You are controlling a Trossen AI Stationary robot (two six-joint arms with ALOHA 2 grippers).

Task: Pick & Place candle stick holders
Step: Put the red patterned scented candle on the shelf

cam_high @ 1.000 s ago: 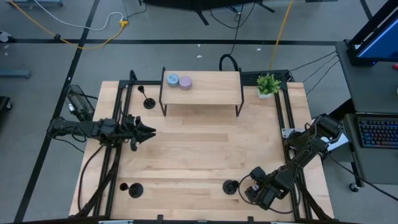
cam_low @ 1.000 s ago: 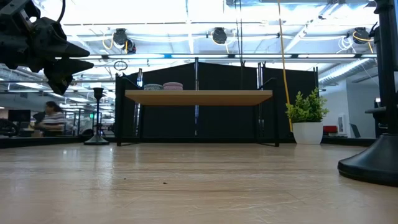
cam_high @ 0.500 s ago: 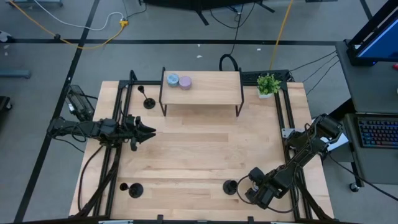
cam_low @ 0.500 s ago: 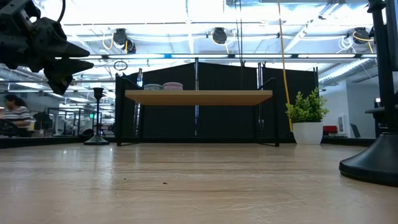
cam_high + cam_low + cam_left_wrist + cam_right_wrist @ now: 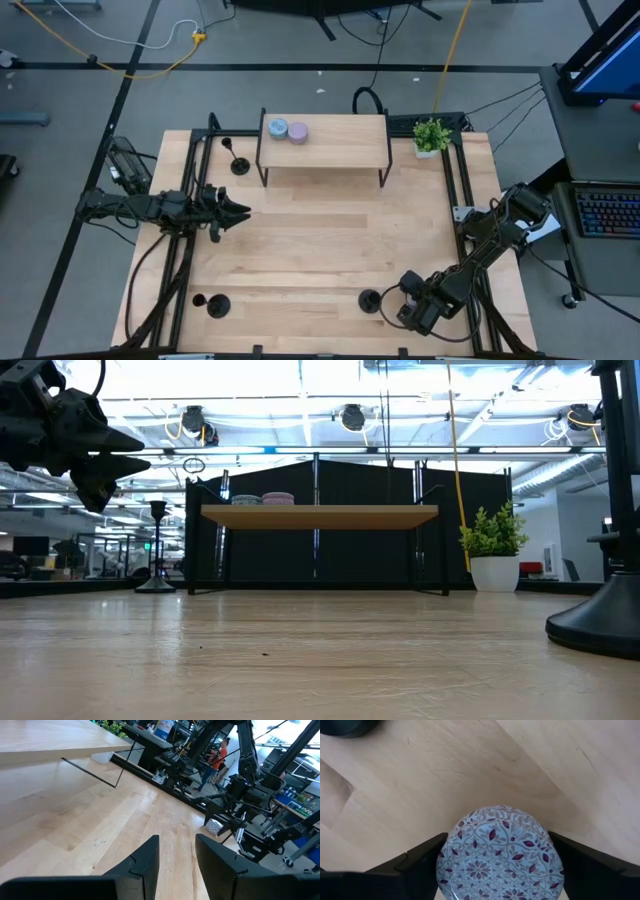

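Three candle stick holders stand on the wooden table (image 5: 330,240), all matte black, all upright. One holder (image 5: 370,300) sits at the near edge, just beside the right gripper (image 5: 410,300), its round base a short gap off the fingertips on the side away from the arm; in the low view its base (image 5: 600,625) and stem fill the right margin. A second holder (image 5: 213,304) stands near the front left corner, well apart from both grippers. The third holder (image 5: 238,163) stands at the far left by the leg of the small raised shelf (image 5: 325,140), beyond the left gripper (image 5: 240,211); low view shows it (image 5: 156,550) past the shelf's left end. Right gripper: low to the table, fingers (image 5: 417,862) spread wide either side of a round patterned tin (image 5: 500,855), white with purple leaf motifs, the jaws flanking it; whether the pads press it cannot be told. A dark rounded edge (image 5: 347,726) shows at the corner of the right wrist view, probably the near holder's base. Left gripper: hanging above the table's left side, pointing toward the centre, fingers (image 5: 145,862) partly apart with bare wood visible in the gap, nothing between them. On the shelf top, two small round tins, pale blue (image 5: 278,128) and lilac (image 5: 298,131), side by side. A potted green plant (image 5: 431,135) sits at the far right corner, well away from both grippers.
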